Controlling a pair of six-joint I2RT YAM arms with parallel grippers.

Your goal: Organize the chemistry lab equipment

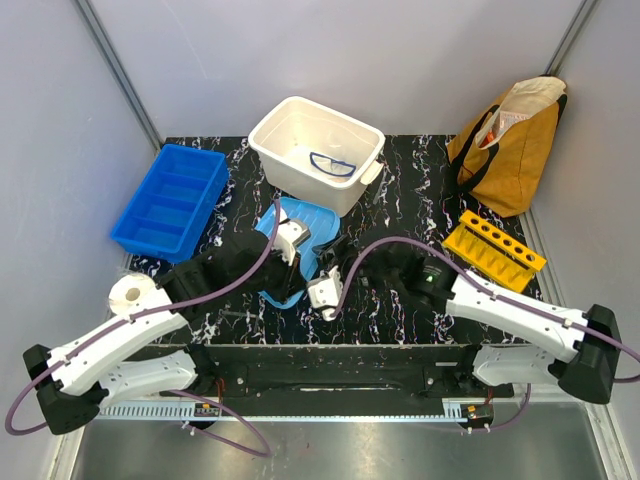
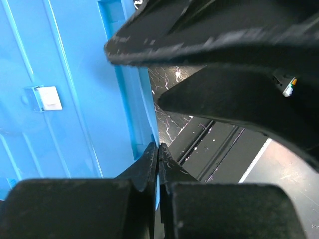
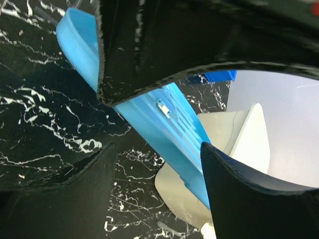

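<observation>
The blue lid (image 1: pixel 312 216) is held tilted above the table in front of the white tub (image 1: pixel 300 125). My left gripper (image 1: pixel 290 250) is shut on the lid's rim; in the left wrist view the lid (image 2: pixel 65 74) fills the left side and the gripper (image 2: pixel 158 147) pinches its edge. My right gripper (image 1: pixel 320 285) is open just right of the lid, and the lid (image 3: pixel 164 124) runs across in front of the gripper (image 3: pixel 158 149). Blue-rimmed safety glasses (image 1: pixel 332 165) lie inside the tub. A yellow-orange rack (image 1: pixel 495 245) sits at the right. A thin transparent tube (image 3: pixel 170 229) lies on the table.
A blue divided tray (image 1: pixel 170 200) stands at the back left. A tan bag (image 1: pixel 510 140) leans at the back right. A white roll (image 1: pixel 130 293) sits by the left arm. The tub wall (image 3: pixel 249 144) is close behind the lid.
</observation>
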